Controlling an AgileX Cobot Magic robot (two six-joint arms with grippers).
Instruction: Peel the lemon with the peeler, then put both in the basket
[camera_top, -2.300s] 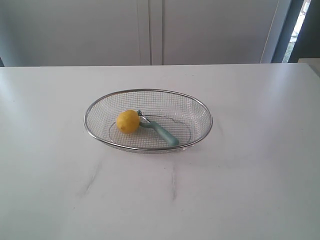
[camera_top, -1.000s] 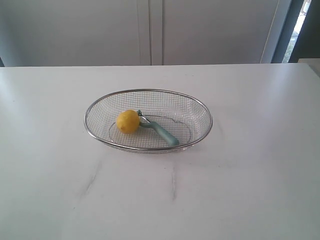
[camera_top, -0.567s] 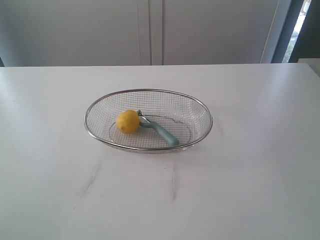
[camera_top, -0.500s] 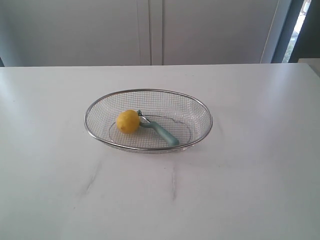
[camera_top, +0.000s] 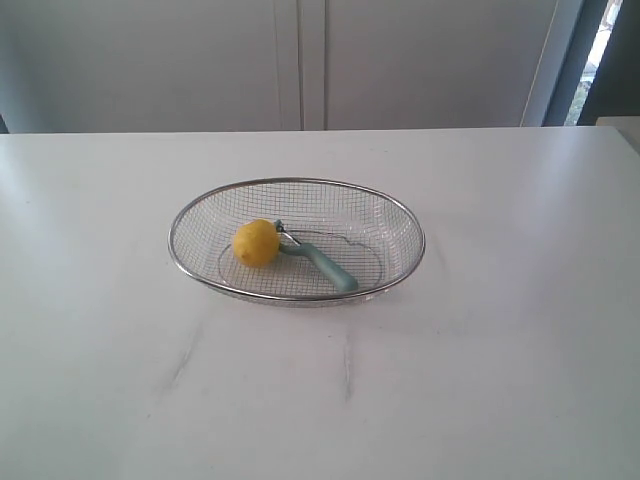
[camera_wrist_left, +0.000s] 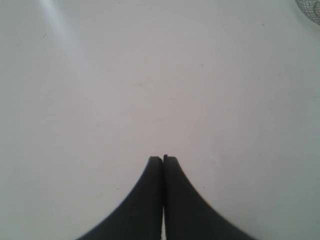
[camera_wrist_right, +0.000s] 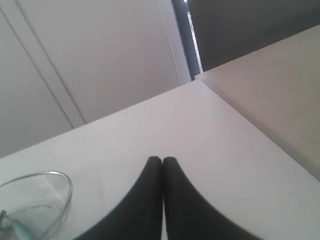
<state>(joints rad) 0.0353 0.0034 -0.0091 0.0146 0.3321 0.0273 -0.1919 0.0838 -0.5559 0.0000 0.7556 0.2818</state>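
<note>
The yellow lemon (camera_top: 256, 243) lies in the left part of the silver wire-mesh basket (camera_top: 400, 214) at the table's middle. The peeler (camera_top: 322, 263), teal-handled, lies in the basket too, its metal head touching the lemon. Neither arm shows in the exterior view. In the left wrist view my left gripper (camera_wrist_left: 163, 159) is shut and empty over bare white table, with a bit of the basket (camera_wrist_left: 308, 10) at the frame's corner. My right gripper (camera_wrist_right: 163, 160) is shut and empty as well, with the basket (camera_wrist_right: 57, 196) off to one side and a sliver of the peeler (camera_wrist_right: 19, 231) inside it.
The white table (camera_top: 500, 380) spreads wide on all sides of the basket. Pale cabinet doors (camera_top: 300, 60) stand behind the far edge. A dark gap (camera_wrist_right: 235, 30) and a beige surface (camera_wrist_right: 280, 95) lie past the table's corner in the right wrist view.
</note>
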